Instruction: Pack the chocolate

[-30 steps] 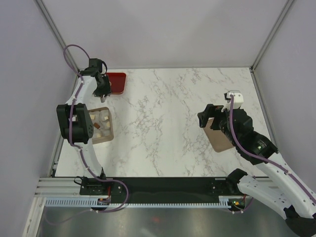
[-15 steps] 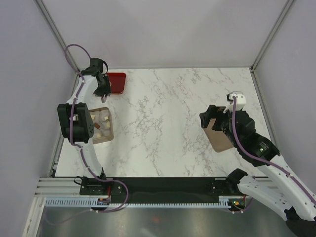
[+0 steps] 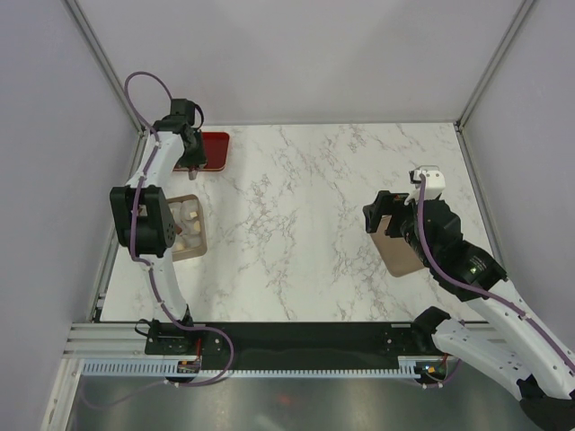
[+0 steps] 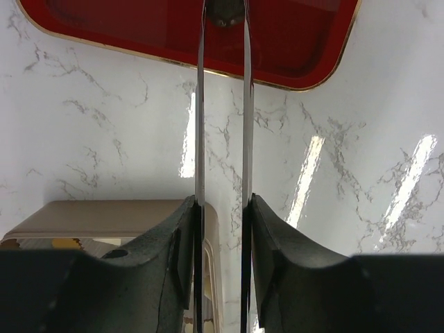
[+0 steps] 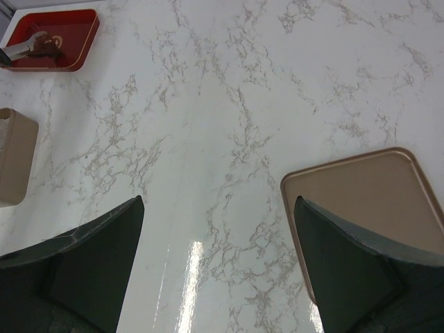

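readable text: none that I can find, tbh
red tray (image 4: pixel 298 41): just a gold edge line, no wording legible
chocolate (image 4: pixel 223 10): dark bit at the top of the left wrist view, no stamp I can make out
tan lid (image 5: pixel 368 201): plain face, no print
beige box (image 3: pixel 202 235): too small from above to tell any lettering
desk (image 3: pixel 314 206): marble veins, no signs

Hidden & cut-off parts
Box (image 3: pixel 204 235) is half covered by left arm (image 3: pixel 142 224) (top view); red tray (image 4: pixel 298 35) and dark piece (image 4: pixel 223 12) btw. fingers (image 4: pixel 200 83) are cut by upper edge.
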Available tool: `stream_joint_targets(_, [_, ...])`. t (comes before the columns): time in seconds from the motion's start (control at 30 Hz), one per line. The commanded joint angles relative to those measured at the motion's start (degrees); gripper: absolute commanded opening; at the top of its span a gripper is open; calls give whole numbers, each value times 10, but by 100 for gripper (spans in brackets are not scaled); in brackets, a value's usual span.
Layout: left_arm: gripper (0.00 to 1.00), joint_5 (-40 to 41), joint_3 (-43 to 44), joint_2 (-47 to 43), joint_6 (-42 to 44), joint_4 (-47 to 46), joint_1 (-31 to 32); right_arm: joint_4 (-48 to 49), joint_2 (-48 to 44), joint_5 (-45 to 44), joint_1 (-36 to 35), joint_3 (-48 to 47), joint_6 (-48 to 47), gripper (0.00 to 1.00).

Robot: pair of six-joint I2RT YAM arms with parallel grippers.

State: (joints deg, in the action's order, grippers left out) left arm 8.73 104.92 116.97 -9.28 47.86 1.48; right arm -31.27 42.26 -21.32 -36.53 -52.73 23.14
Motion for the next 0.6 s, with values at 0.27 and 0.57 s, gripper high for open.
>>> stream_joint_targets(0.27, [38, 31, 68, -37, 3, 30, 1, 16, -2, -14, -2, -6, -14, 98])
stream_joint_targets(0.57, [37, 89, -21, -174, -35, 106, 1, 17, -12, 21, -2, -6, -13, 98])
